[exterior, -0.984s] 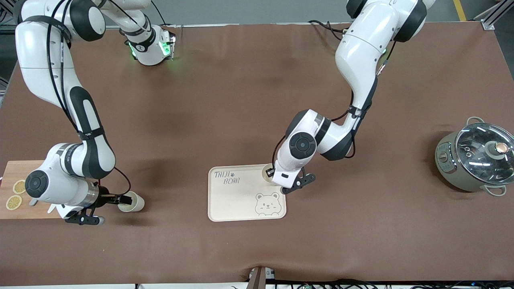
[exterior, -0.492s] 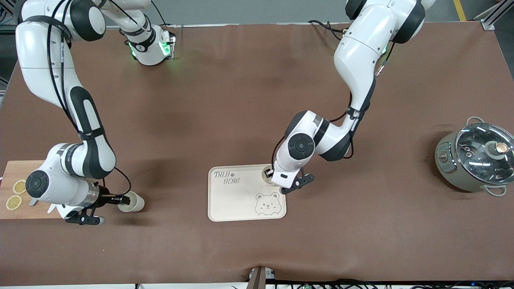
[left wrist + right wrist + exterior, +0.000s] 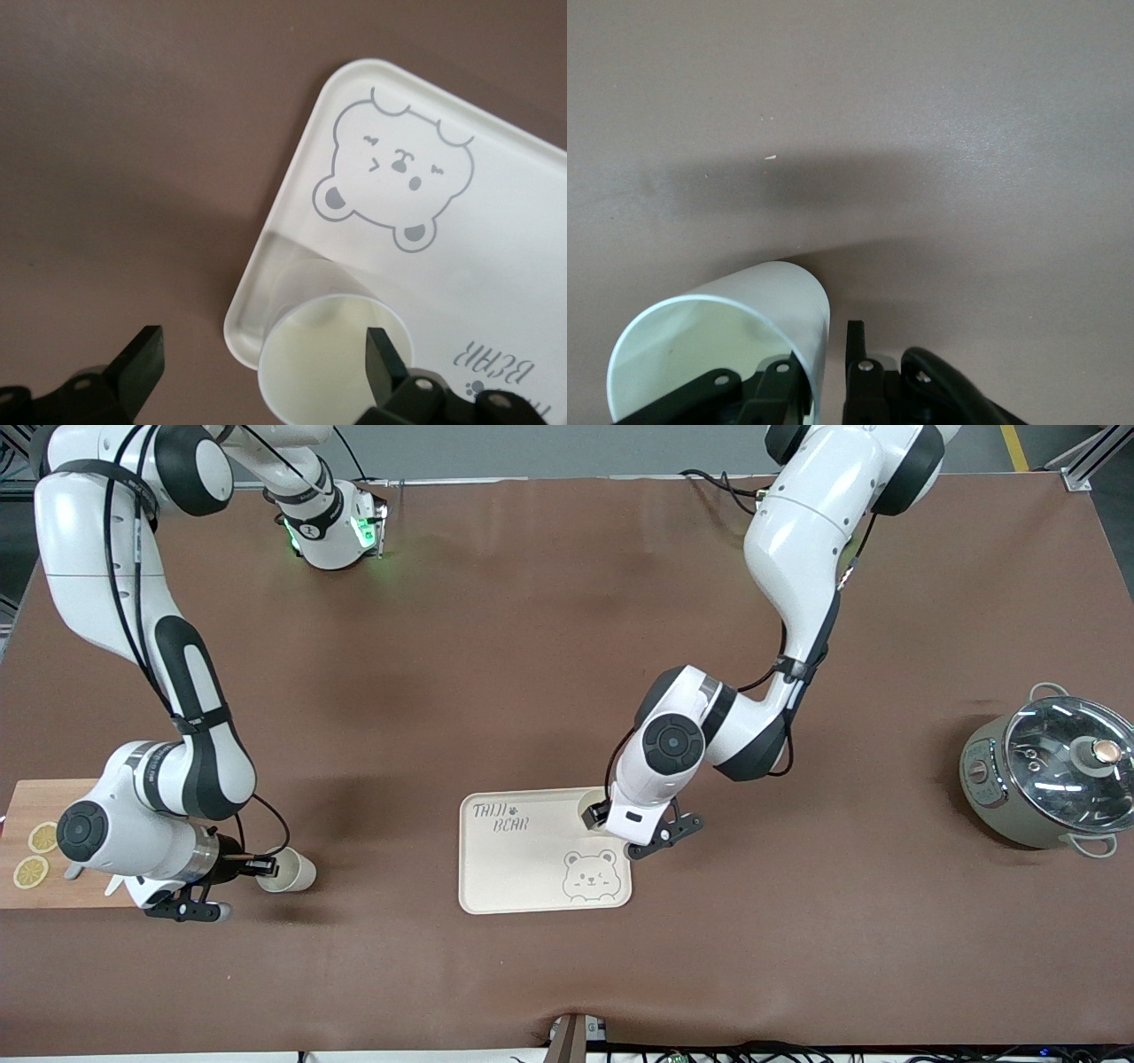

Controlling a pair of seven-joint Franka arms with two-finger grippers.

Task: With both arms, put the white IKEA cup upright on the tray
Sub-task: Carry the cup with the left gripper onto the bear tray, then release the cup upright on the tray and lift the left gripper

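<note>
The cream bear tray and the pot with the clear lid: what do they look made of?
Cream rectangular bear-print tray: probably matte plastic, with smooth moulded rounded corners and a printed grey drawing. Grey-green two-handled pot: likely enamelled or painted metal; its lid looks like glass, transparent with sharp reflections.

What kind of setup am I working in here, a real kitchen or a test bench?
Most likely a lab test bench dressed with kitchen props: a table under a brown cover, aluminium framing at its corner, cables along the edge, plus a lidded pot and a cutting board.

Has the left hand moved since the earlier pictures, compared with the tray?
Yes, slightly. The left hand has risen, judged against the tray, over the corner where a cup stands.
</note>
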